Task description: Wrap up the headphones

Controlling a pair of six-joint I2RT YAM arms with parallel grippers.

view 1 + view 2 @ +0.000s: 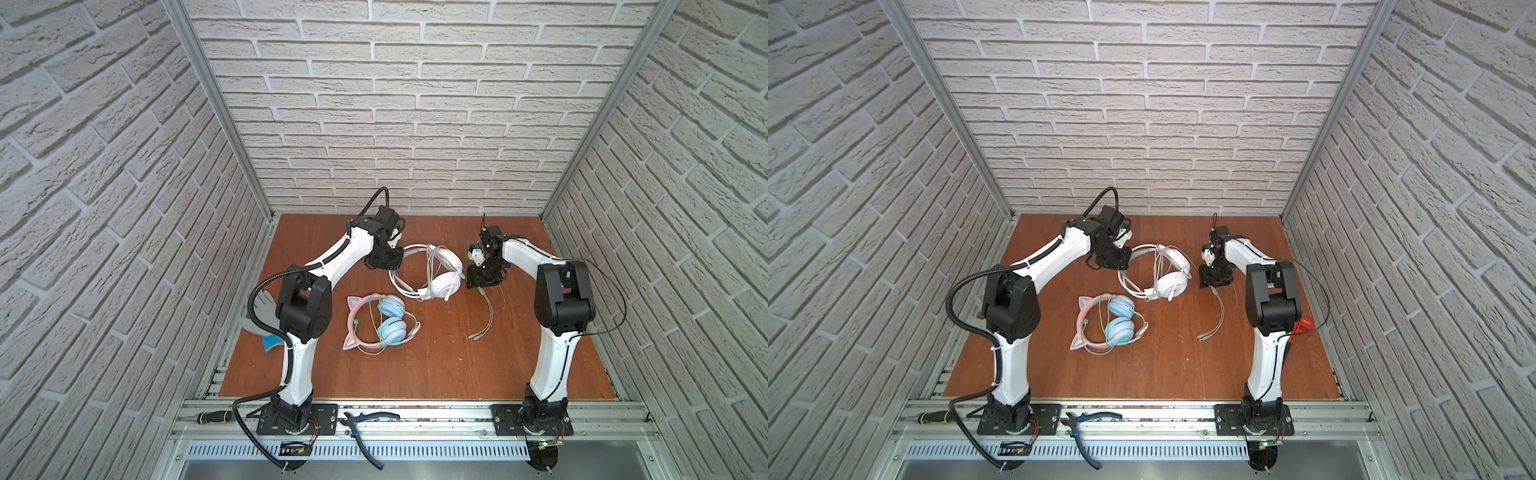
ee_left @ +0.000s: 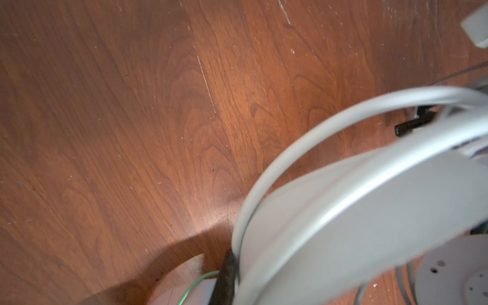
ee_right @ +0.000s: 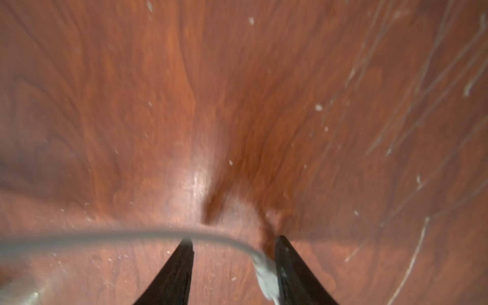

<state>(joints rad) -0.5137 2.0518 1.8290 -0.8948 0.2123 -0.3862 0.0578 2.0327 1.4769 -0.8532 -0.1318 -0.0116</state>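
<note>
Though hard to confirm through blur, seems to pinch the band point(image 2: 369, 206) of the white headphones point(image 1: 445, 283) with the left gripper point(image 1: 384, 266), jaws pressed together. Holds the right gripper point(image 3: 234, 245) spread just beside them, astride their slack cable point(image 3: 132, 233). Expect stiff band, floppy cord: grasp near the plug point(image 1: 473, 337). Leaves the pink pair point(image 1: 390, 318) near them on a scuffed table point(image 1: 415, 374), brick walls point(image 1: 415, 124) around.

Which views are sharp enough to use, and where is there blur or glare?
Both top views: sharp, evenly lit, wide-lens bowing at edges. Left wrist view: table grain crisp, white headphones soft, too close. Right wrist view: blurred throughout, white cable smeared, glare patch on the table ahead of the right claw.
</note>
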